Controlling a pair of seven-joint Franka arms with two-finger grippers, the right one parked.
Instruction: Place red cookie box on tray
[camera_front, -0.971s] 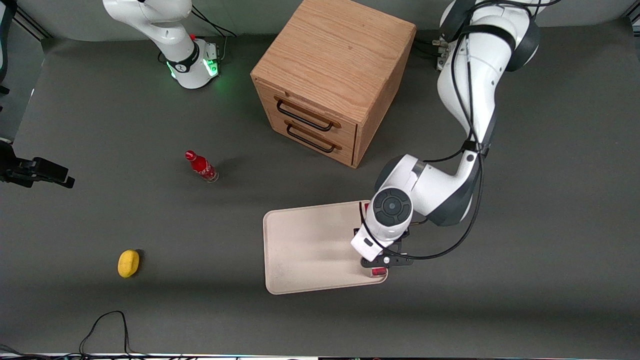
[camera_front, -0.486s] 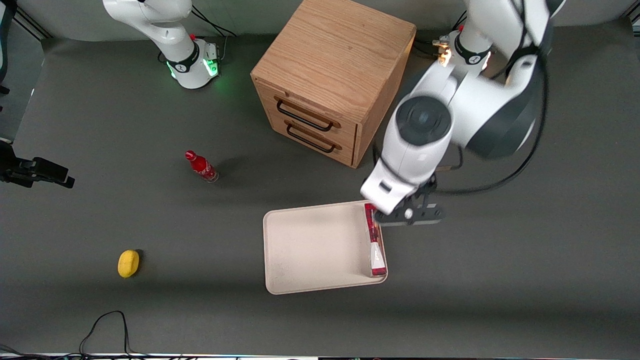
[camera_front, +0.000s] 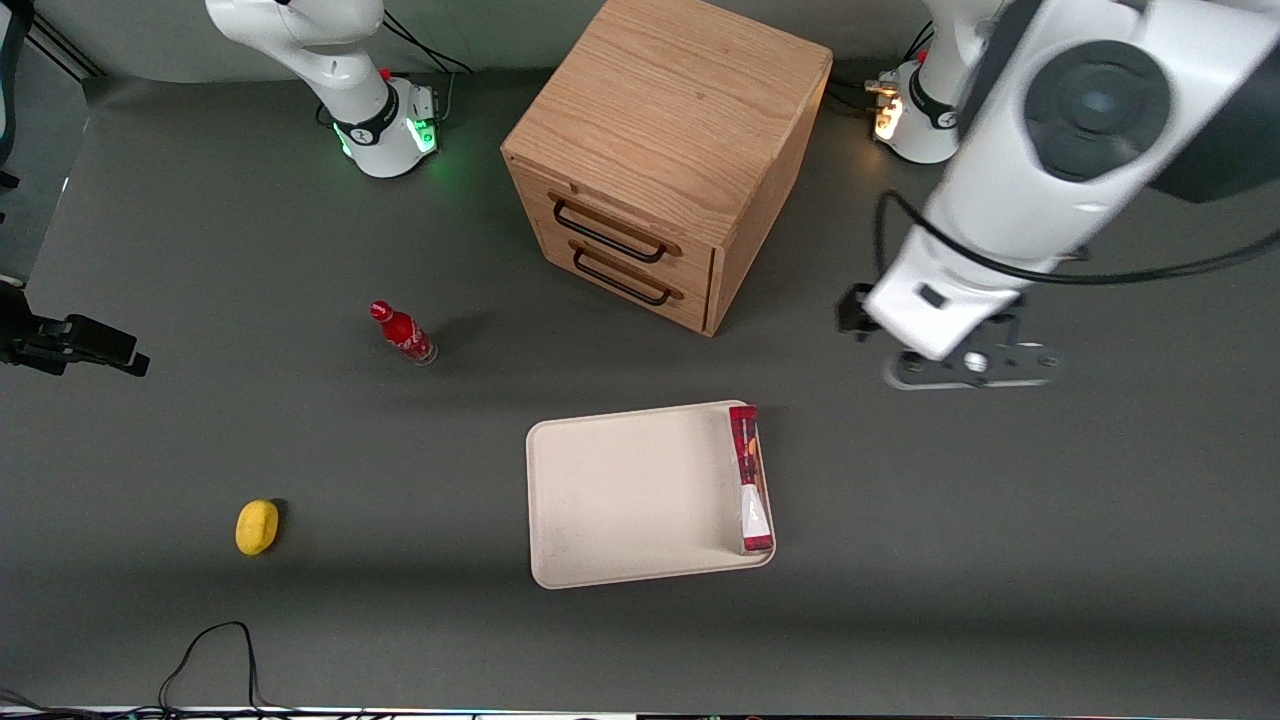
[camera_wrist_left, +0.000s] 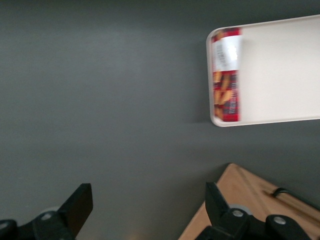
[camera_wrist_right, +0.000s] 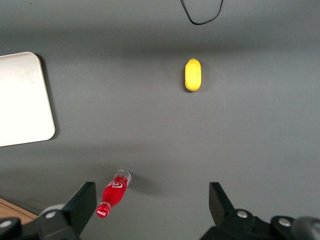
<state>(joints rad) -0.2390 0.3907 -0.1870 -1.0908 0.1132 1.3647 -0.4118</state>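
Front view, read from its one edge to the other: a yellow lemon-like thing (camera_front: 257, 527) lies well apart from my pincer toward the parked arm's end of the table, then a small red bottle (camera_front: 403, 334) lies nearer, then the wooden two-drawer cabinet (camera_front: 668, 160), then the tray (camera_front: 620, 495) with the red cookie box (camera_front: 750, 478) on it, and last my pincer (camera_front: 965, 368) itself, raised above bare table toward my own arm's end. My fingers (camera_wrist_left: 80, 205) are spread wide with nothing between them, as my wrist view shows; the box lies below me and off to the side, nearer to the front camera than I am.

My worry is the box's seat. It lies flat along the tray's short edge, touching the low rim, with hardly any margin. I judge the placing done, but a box this thin and light, set this close to the rim, could tip over the rim if anything nudges the tray. The cabinet's corner is also near my fingers, so a careless swing of my arm that way could strike the wood
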